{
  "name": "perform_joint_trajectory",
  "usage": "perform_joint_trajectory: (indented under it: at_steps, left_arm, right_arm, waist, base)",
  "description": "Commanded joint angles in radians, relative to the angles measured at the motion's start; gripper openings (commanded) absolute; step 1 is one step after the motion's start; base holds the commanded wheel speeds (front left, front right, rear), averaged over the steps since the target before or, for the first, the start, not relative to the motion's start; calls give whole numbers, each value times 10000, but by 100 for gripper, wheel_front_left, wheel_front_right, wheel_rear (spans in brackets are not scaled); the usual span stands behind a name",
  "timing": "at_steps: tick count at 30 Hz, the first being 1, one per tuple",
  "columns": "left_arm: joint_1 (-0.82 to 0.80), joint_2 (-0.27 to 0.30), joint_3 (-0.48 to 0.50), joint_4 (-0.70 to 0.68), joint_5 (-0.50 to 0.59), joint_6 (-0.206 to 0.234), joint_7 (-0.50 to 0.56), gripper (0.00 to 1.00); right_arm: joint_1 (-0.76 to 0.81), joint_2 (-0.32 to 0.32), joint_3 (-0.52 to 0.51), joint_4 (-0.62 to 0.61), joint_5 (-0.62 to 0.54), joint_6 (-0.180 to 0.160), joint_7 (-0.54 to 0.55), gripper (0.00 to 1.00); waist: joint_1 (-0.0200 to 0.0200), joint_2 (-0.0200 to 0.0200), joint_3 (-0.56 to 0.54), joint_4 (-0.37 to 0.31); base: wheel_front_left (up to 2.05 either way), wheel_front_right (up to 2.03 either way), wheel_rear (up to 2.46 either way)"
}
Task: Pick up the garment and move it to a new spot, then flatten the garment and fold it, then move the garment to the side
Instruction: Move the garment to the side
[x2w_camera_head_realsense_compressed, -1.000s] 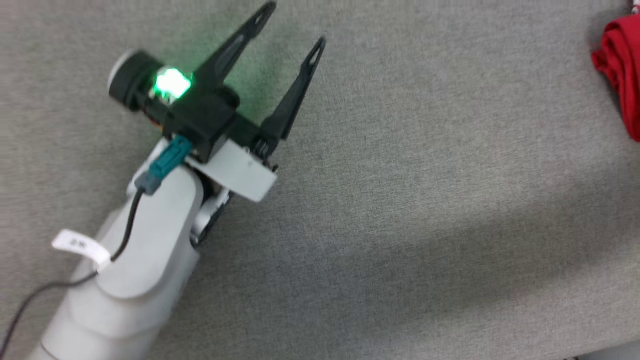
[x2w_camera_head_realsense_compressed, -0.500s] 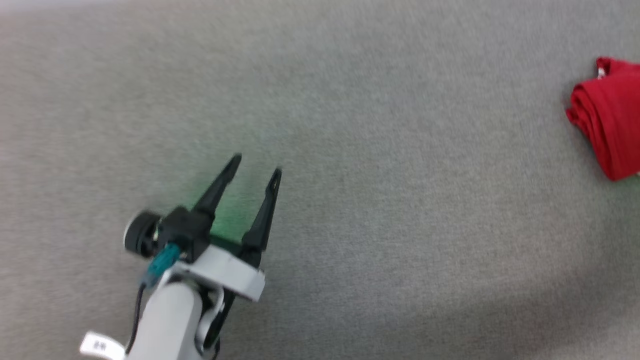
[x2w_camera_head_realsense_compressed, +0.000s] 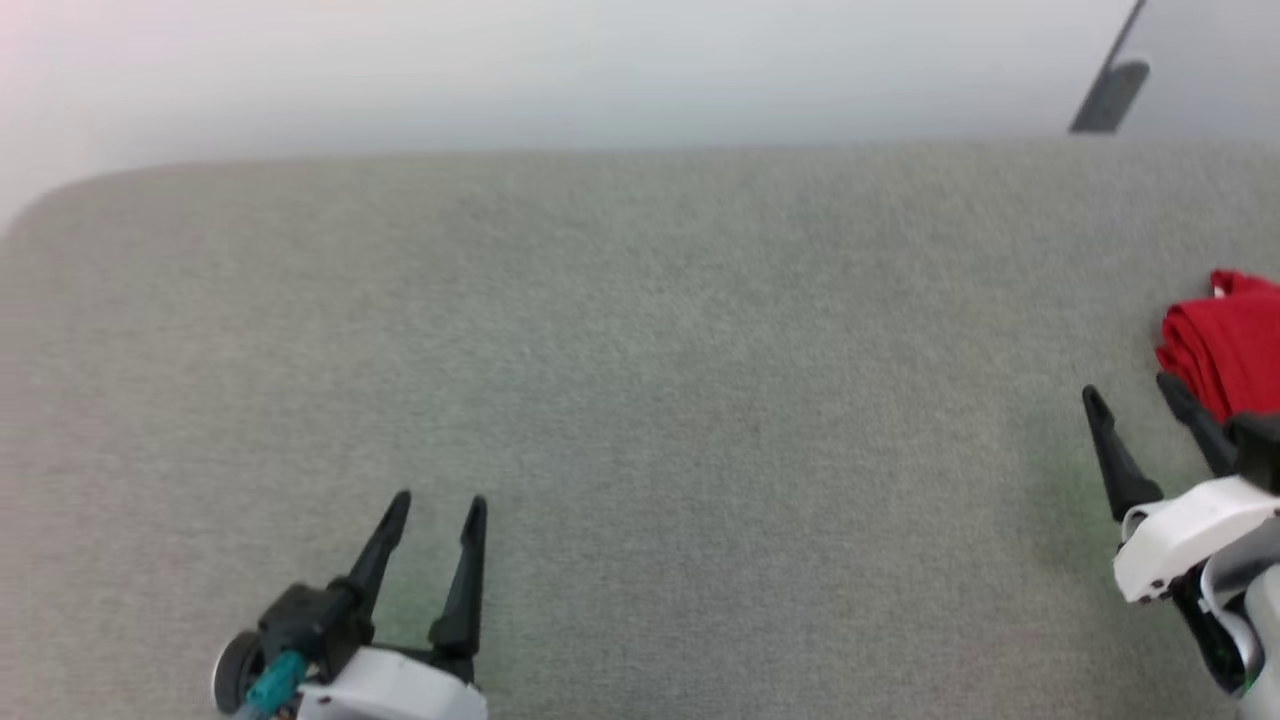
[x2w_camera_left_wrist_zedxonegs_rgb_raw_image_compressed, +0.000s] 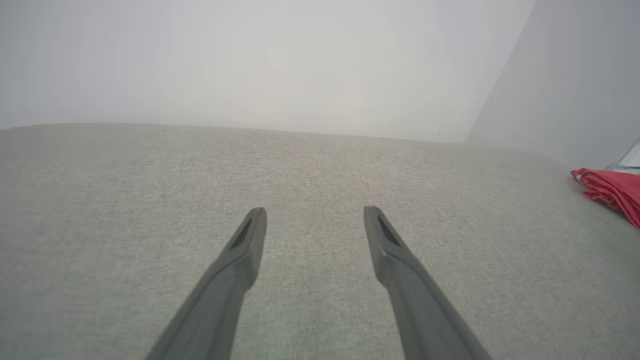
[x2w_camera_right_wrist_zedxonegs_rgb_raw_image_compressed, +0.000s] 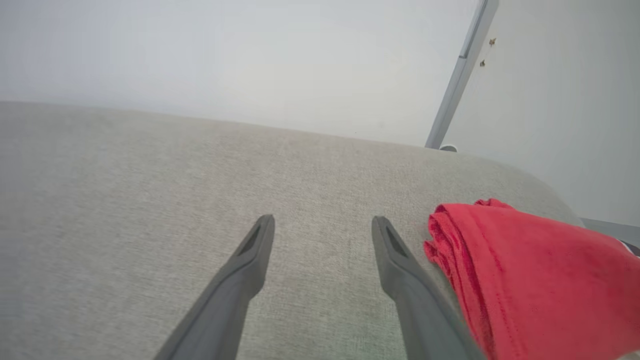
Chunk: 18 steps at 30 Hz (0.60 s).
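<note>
The garment (x2w_camera_head_realsense_compressed: 1228, 340) lies folded into a red bundle at the right edge of the grey fabric surface (x2w_camera_head_realsense_compressed: 640, 400); its layered folded edge faces left. It also appears as the garment (x2w_camera_right_wrist_zedxonegs_rgb_raw_image_compressed: 525, 280) in the right wrist view and as the garment (x2w_camera_left_wrist_zedxonegs_rgb_raw_image_compressed: 612, 192) far to the right in the left wrist view. My right gripper (x2w_camera_head_realsense_compressed: 1132, 392) is open just in front and to the left of the bundle, apart from it, with nothing between its fingers (x2w_camera_right_wrist_zedxonegs_rgb_raw_image_compressed: 250, 260). My left gripper (x2w_camera_head_realsense_compressed: 436, 503) is open at the lower left, far from the garment, its fingers (x2w_camera_left_wrist_zedxonegs_rgb_raw_image_compressed: 245, 245) empty.
The grey surface ends at a rounded far edge (x2w_camera_head_realsense_compressed: 600, 155) with a pale wall behind it. A grey slanted post (x2w_camera_head_realsense_compressed: 1110, 80) stands beyond the far right corner. The post (x2w_camera_right_wrist_zedxonegs_rgb_raw_image_compressed: 457, 75) also rises behind the surface in the right wrist view.
The head camera has tilted up, so the far edge and wall now show. My left gripper sits lower in the picture, still open. My right gripper has come into view beside the garment.
</note>
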Motion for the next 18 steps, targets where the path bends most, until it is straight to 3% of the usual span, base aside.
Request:
perform_joint_trajectory:
  at_steps: [1,18]
  left_arm:
    - [255,-48,111,-56,-16,-22,6,100]
    - [1448,239,638,-887,-60,-21,6,100]
  right_arm:
    - [318,109,-187,-199,-33,-16,-45,100]
    - [2930,1141,-1968,-3212,-588,-16,-46,100]
  waist:
    - [0,0,-844,578]
    - [0,0,-1690,962]
  base:
    - [0,0,0]
    - [0,0,0]
